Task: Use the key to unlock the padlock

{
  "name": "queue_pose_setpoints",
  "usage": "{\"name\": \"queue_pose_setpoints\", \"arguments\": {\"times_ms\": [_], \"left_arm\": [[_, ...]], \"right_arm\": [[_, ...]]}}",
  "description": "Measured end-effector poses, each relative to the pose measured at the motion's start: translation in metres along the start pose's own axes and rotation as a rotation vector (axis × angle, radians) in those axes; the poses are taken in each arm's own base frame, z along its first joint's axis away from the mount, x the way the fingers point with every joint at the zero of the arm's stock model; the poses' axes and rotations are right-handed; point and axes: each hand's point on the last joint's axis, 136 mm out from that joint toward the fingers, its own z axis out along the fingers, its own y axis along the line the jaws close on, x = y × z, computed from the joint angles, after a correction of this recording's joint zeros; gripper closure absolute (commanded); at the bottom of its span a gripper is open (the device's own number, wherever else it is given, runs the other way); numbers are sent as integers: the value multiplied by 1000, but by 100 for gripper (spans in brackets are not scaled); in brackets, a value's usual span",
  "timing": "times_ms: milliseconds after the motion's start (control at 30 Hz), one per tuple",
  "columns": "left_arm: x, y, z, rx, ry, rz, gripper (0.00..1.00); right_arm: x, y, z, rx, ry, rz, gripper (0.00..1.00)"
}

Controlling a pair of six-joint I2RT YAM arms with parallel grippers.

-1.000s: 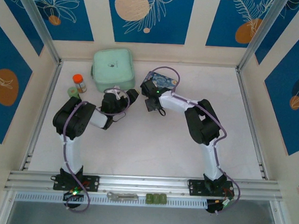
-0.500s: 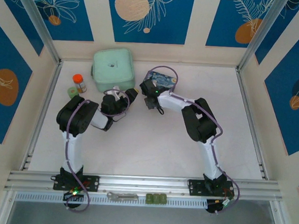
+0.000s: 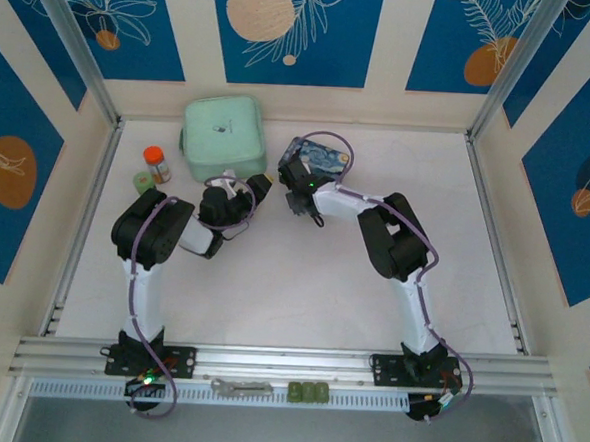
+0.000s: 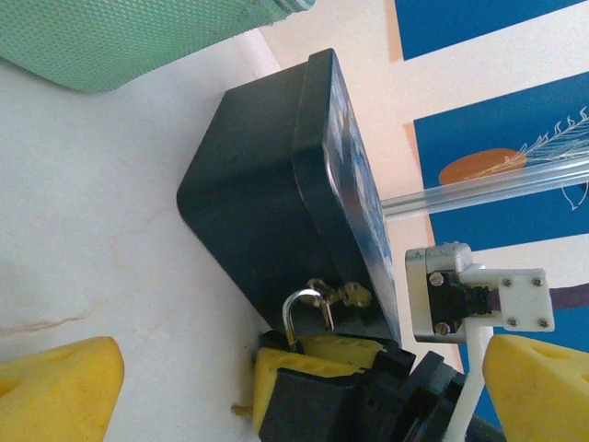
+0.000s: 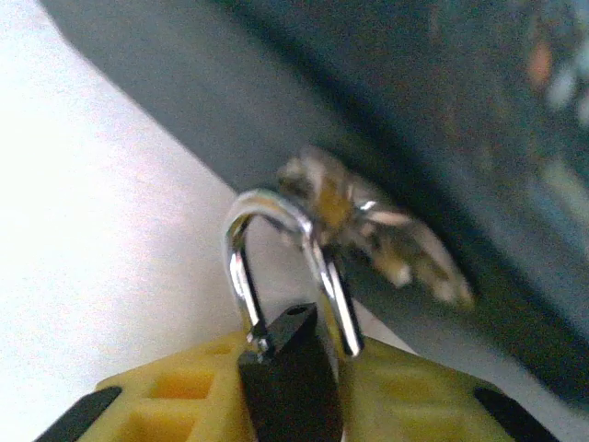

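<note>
The padlock [image 5: 290, 378] has a dark body and a silvery shackle [image 4: 296, 308] in front of the brass hasp [image 5: 368, 226] of the dark tin box [image 4: 248, 203]. My right gripper [image 5: 290, 391] is shut on the padlock body, one yellow finger on each side. One shackle leg stands free of the body and an empty hole shows on top. In the top view the right gripper [image 3: 299, 188] sits at the box's near-left corner [image 3: 319, 160]. My left gripper [image 4: 299, 378] is open, facing the padlock from the left, holding nothing. A small brass tip [image 4: 241, 408] pokes out beside the right finger; I cannot tell if it is the key.
A mint-green case [image 3: 223, 131] stands at the back, just behind the left gripper [image 3: 262, 187]. An orange-capped bottle [image 3: 155, 162] and a small green item [image 3: 142, 182] sit to its left. A metal tool [image 3: 242, 386] and green pieces [image 3: 307, 391] lie on the front rail.
The right gripper has closed in on the padlock body and shifted slightly toward the tin box. The left gripper stayed in place, its jaws still wide.
</note>
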Motion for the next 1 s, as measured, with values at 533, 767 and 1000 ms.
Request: {"name": "queue_pose_setpoints", "arguments": {"times_ms": [533, 767, 1000], "left_arm": [[3, -3, 2, 7, 25, 0, 0], [-5, -7, 26, -83, 85, 99, 0], [-11, -30, 51, -141, 150, 243, 4]], "right_arm": [[3, -8, -7, -148, -32, -66, 100], [41, -29, -29, -311, 11, -17, 100], [55, -15, -43, -435, 27, -11, 100]]}}
